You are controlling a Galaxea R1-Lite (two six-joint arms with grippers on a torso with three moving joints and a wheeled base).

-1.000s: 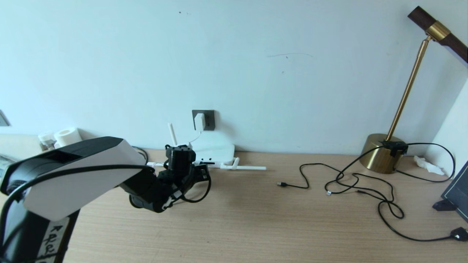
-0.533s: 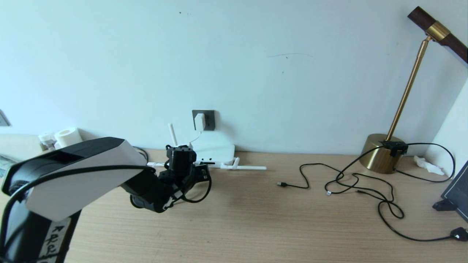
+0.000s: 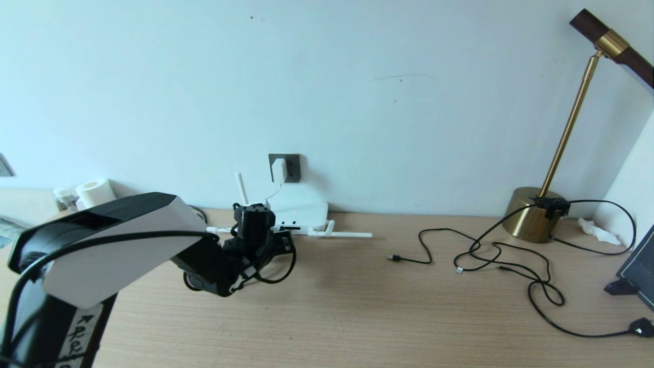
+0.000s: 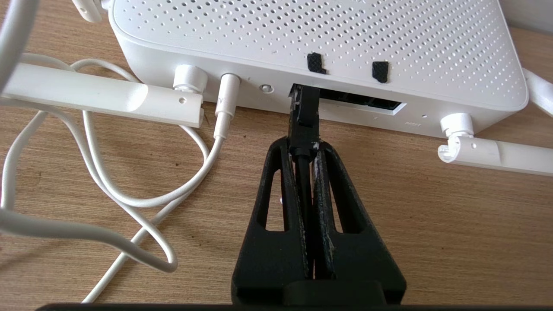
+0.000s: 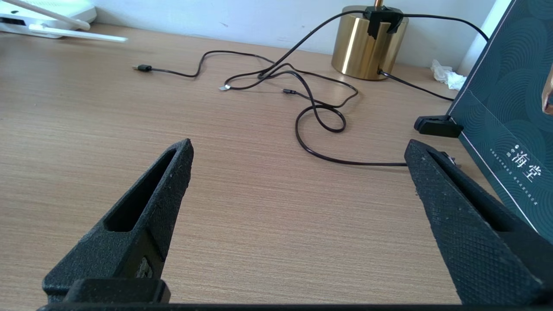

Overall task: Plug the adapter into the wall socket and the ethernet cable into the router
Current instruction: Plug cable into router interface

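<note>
I have the left gripper (image 4: pixel 304 149) down low at the router (image 4: pixel 328 39), its jaws clamped on the ethernet cable (image 4: pixel 303 116) just behind the plug. Straight ahead of the jaws, the plug tip sits at the mouth of the leftmost slot in the router's dark port row; I cannot tell how deep it is seated. The black cable runs back between the two jaws and out of my sight under the wrist. To one side of the jaws a white cord (image 4: pixel 129 198) loops over the desk (image 4: pixel 432 224) and ends in a barrel plug pushed into the router's edge, with a folded antenna (image 4: pixel 99 93) lying flat beyond it. On the other side of the jaws a second antenna (image 4: pixel 497 153) lies along the desk.

From the head camera, the adapter (image 3: pixel 279 169) sits in the wall socket (image 3: pixel 291 167), up on the wall behind and above the left gripper (image 3: pixel 276 240), past the router (image 3: pixel 299 208).

The right gripper (image 5: pixel 298 149) hangs well off to the side, jaws wide apart and holding nothing. Ahead of those jaws lie thin black cords (image 5: pixel 302 95) tangled on the desk (image 5: pixel 86 121), with a brass lamp base (image 5: pixel 367 47) behind them and a dark green box (image 5: pixel 514 103) beside one jaw.
</note>
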